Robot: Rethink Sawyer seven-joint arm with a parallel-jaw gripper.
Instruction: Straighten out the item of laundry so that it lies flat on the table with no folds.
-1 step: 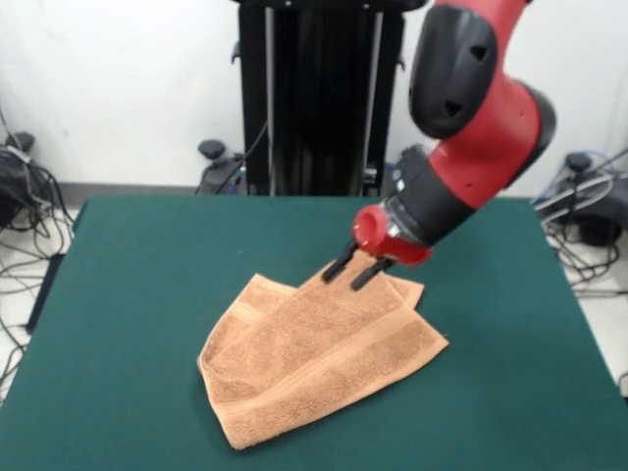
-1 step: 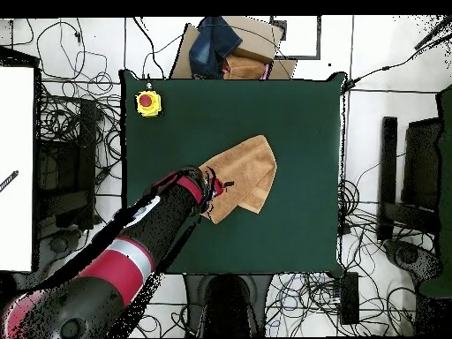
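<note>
The gripper [image 1: 355, 269], fingers parted, hovered at the limp folded towel [image 1: 319, 358]'s far corner, the likeliest hold, mid-table [image 1: 137, 294].

A round red push-button on a square yellow housing [image 2: 148, 103] sits at a corner of the tabletop. Beyond that edge lies an open brown cardboard box [image 2: 252, 53] with dark blue cloth [image 2: 214, 42]; tangled black cables [image 2: 371, 207] cover the floor.
</note>
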